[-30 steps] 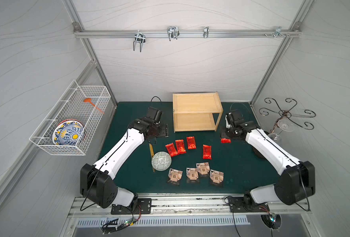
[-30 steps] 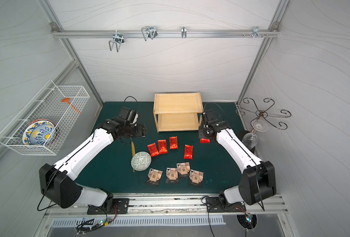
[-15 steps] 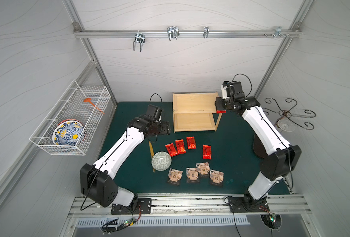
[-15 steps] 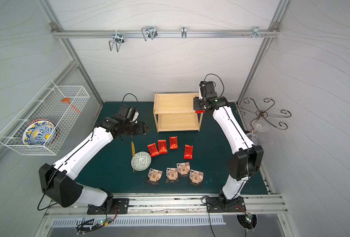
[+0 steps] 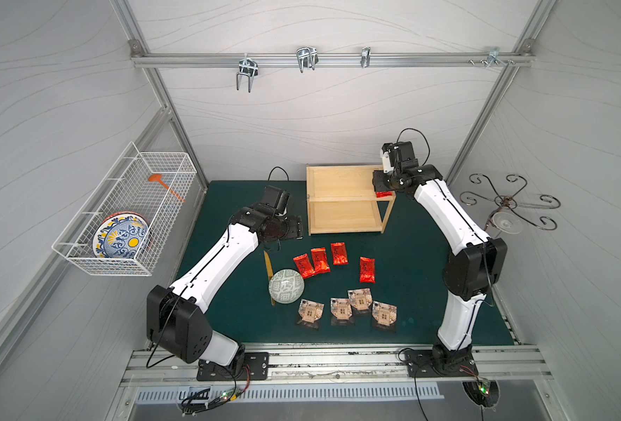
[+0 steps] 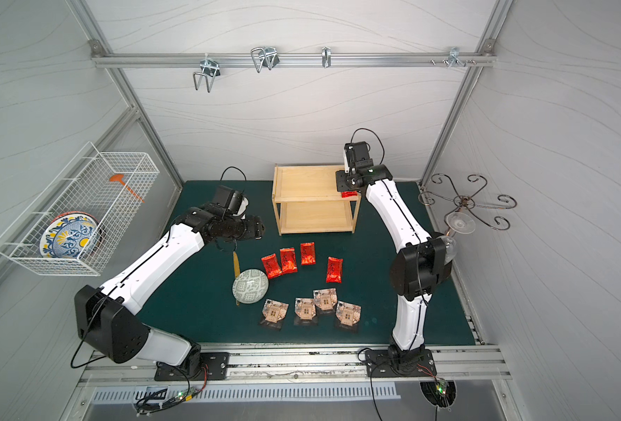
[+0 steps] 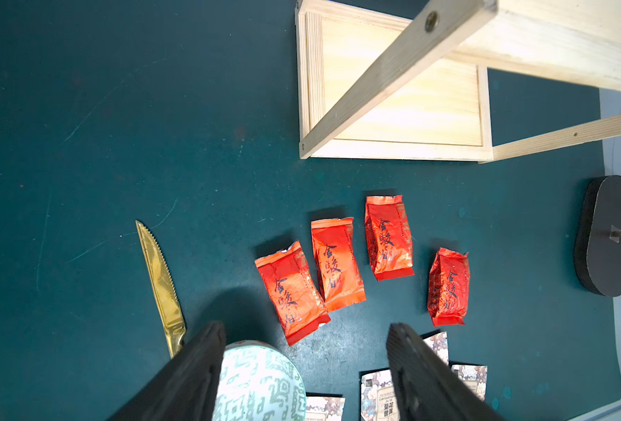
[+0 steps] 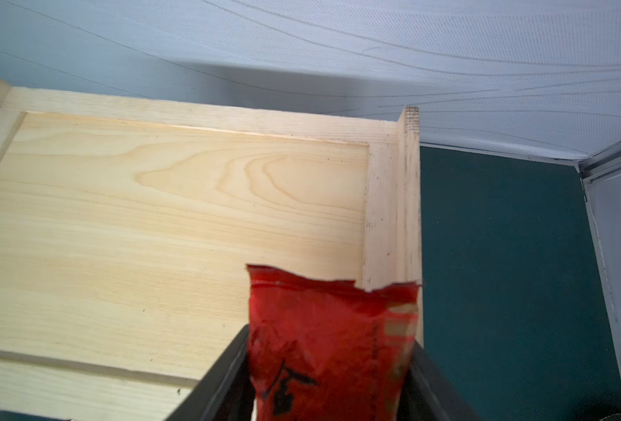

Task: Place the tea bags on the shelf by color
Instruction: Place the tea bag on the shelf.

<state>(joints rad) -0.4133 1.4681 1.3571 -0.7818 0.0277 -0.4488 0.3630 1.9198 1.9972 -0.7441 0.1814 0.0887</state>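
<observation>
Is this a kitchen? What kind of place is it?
Probably a robot test booth, not a kitchen: two arms bolted to a metal rail, plain white walls on an aluminium frame, tea bags and a wooden shelf laid out on a green mat.

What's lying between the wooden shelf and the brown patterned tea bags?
Four red tea bags lie there in a loose row, shown in both top views.
</observation>
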